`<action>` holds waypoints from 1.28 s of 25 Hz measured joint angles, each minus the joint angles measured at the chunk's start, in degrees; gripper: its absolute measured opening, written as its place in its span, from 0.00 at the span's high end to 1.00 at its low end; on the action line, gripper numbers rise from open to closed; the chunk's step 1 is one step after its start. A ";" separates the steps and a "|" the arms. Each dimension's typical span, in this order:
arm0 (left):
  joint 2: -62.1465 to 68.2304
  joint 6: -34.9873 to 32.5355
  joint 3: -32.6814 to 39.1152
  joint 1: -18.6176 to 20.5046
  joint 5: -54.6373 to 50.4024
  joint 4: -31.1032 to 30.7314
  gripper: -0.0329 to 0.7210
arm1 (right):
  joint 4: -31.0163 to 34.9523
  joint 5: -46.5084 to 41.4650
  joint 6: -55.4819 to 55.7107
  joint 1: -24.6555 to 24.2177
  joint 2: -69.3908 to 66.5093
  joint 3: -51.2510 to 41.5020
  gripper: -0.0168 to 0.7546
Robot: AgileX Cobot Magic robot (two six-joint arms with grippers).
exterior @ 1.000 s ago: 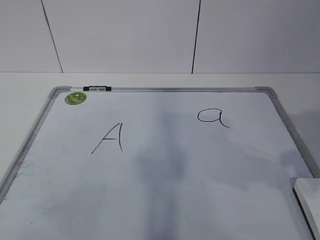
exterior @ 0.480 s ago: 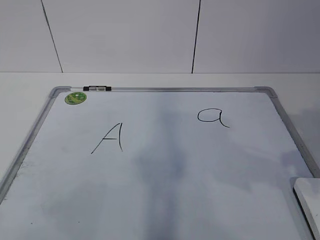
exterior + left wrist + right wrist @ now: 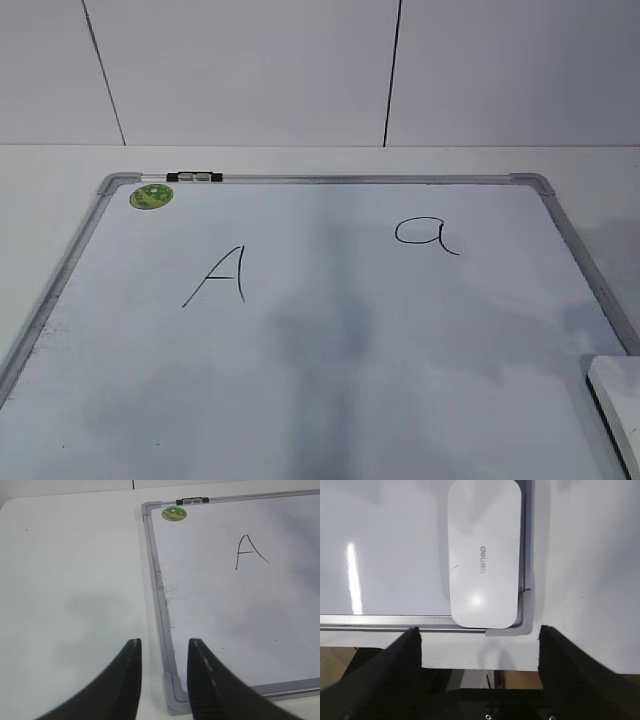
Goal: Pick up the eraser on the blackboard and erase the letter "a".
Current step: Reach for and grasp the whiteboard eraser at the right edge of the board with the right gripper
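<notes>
The blackboard (image 3: 330, 340), a white board with a silver frame and a green sticker (image 3: 151, 196), lies flat on the table. The letter "a" (image 3: 427, 234) is written at its upper right. The eraser (image 3: 617, 395), a white rounded block, lies on the board's near right corner; in the right wrist view (image 3: 484, 555) it lies just ahead of my right gripper (image 3: 480, 632), which is open wide, empty, and over the table's front edge. My left gripper (image 3: 164, 647) is open and empty above the blackboard's near left corner (image 3: 175, 695). Neither gripper shows in the exterior view.
A capital "A" (image 3: 220, 277) is written on the board's left half. A small black-and-silver clip (image 3: 194, 177) sits on the top frame. White table (image 3: 70, 580) lies left of the board. The table's front edge (image 3: 480, 667) runs below the eraser.
</notes>
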State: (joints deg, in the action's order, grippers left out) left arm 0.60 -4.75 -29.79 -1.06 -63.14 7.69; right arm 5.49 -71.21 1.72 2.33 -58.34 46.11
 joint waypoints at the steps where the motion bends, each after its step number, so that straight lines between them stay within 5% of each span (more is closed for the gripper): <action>1: 0.00 0.00 0.00 0.00 0.00 0.00 0.65 | 0.00 0.00 0.00 0.00 0.00 0.00 0.23; 32: 0.00 0.00 0.00 0.00 0.00 0.00 0.65 | 0.00 1.34 0.94 0.13 -4.50 0.00 0.23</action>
State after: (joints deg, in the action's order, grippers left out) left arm 0.60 -4.75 -29.79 -1.06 -63.14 7.69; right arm 5.49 -69.87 2.66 2.46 -62.83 46.11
